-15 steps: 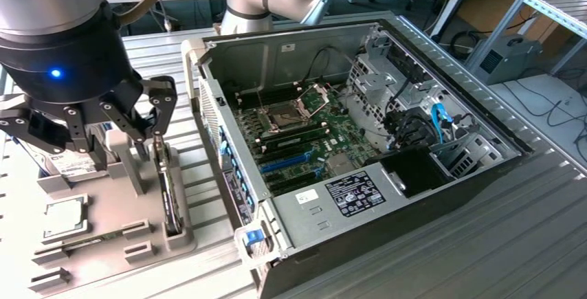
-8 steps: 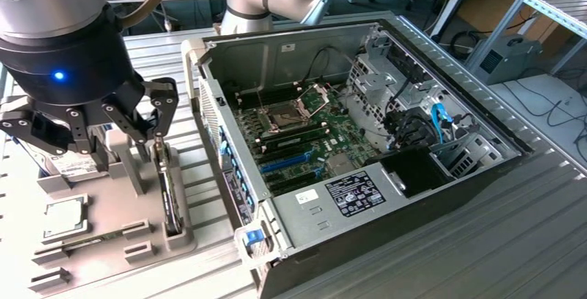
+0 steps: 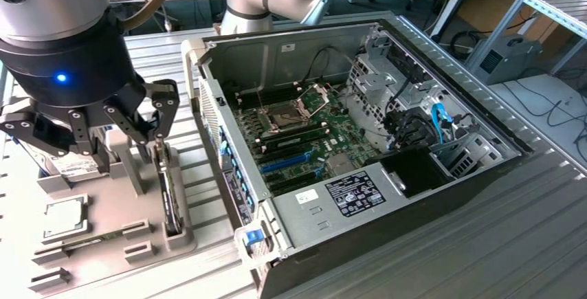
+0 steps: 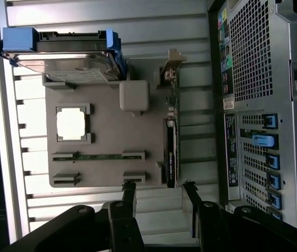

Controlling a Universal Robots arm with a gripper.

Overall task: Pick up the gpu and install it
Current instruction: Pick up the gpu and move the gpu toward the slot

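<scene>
The gpu (image 4: 170,152) is a thin black card standing on edge in a slot of the grey holder plate (image 4: 106,105), with its silver bracket (image 4: 172,65) at one end. In the exterior view the gpu (image 3: 166,192) stands at the plate's right side, just below my gripper (image 3: 110,144). My gripper (image 4: 160,191) hangs above the plate, open, with nothing between its black fingers (image 4: 130,195). The card lies just beyond the fingertips, not touched.
The open computer case (image 3: 367,141) lies to the exterior view's right, with its motherboard and blue card slots (image 3: 284,163) exposed. The plate also carries a hard drive in a blue caddy (image 4: 59,52), a square processor chip (image 4: 72,125) and a memory stick (image 4: 98,156).
</scene>
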